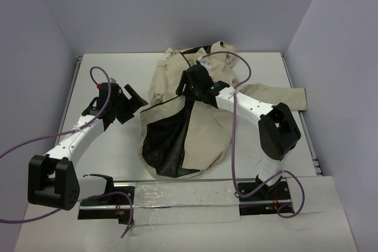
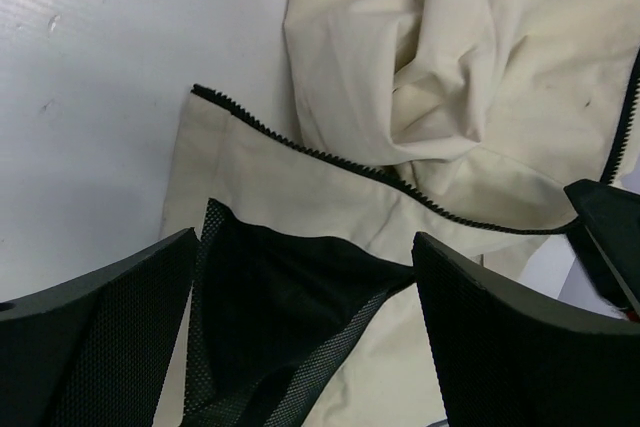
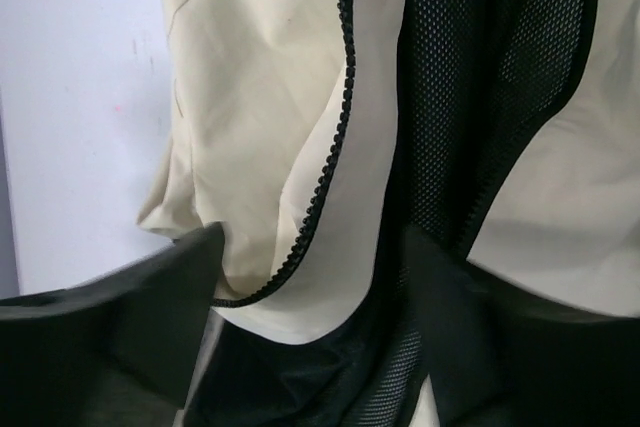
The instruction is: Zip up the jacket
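Note:
The beige jacket (image 1: 201, 128) lies open on the white table, its black mesh lining (image 1: 168, 143) turned up at the lower left. My left gripper (image 1: 134, 100) is open and empty at the jacket's left edge. In the left wrist view (image 2: 305, 247) the lining (image 2: 280, 307) lies between the fingers, and the toothed zipper edge (image 2: 330, 157) runs across beyond them. My right gripper (image 1: 186, 85) is open and empty over the jacket's middle. In the right wrist view (image 3: 315, 247) a zipper edge (image 3: 330, 157) and the lining (image 3: 470, 97) lie between the fingers.
The jacket's sleeve (image 1: 283, 95) stretches to the right. Purple cables (image 1: 236, 134) loop from both arms. A clear strip (image 1: 183, 196) and rail run along the near edge. Walls close the table at the back and both sides.

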Robot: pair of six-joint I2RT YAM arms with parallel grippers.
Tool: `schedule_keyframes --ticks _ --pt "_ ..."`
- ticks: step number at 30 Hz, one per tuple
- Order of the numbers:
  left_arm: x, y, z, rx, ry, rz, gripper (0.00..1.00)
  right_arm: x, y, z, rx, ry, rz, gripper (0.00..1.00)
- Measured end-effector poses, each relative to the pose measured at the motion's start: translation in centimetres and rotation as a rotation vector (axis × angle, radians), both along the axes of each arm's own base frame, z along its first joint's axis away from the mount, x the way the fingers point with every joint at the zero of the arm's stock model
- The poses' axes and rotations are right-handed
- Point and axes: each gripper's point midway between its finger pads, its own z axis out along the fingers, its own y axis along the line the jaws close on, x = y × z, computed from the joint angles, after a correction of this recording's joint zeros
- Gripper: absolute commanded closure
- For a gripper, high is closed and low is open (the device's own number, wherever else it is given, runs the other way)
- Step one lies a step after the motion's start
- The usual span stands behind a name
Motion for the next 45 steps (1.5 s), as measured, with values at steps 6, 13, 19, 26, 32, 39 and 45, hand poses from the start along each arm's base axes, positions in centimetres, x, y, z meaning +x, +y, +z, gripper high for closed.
schedule_keyframes --ticks 6,13,19,26,32,39,45 --pt "-0.8 -0.9 -0.4 -0.03 -0.022 -0.08 0.04 -0.6 -0.5 -0.7 -0.023 -0.011 0.023 0.77" --pt "-0.8 -1.4 2.4 -0.019 -0.123 -0.161 0.03 -3.1 -4.7 -2.9 -0.16 -0.023 0.03 0.74" --pt "-0.9 -2.3 3.9 -0.035 -0.156 -0.23 0.02 -3.4 -10.7 -5.3 -0.219 0.008 -0.053 0.71" --pt "-1.3 -2.1 3.4 -0.022 -0.135 -0.234 0.01 -3.2 -16.5 -7.9 -0.214 0.088 -0.156 0.45" --pt "-1.3 -2.5 2.7 -0.036 -0.116 -0.248 0.04 -3.9 -13.4 -3.8 -0.181 -0.01 -0.063 0.18" --pt "-3.6 -7.5 0.5 -0.056 -0.071 -0.409 0.04 -4.3 -12.7 0.3 -0.135 -0.098 -0.05 0.15" --pt "-4.2 -10.7 -4.0 -0.016 0.034 -0.472 0.04 -5.2 -13.1 1.6 -0.131 -0.113 -0.045 0.12"
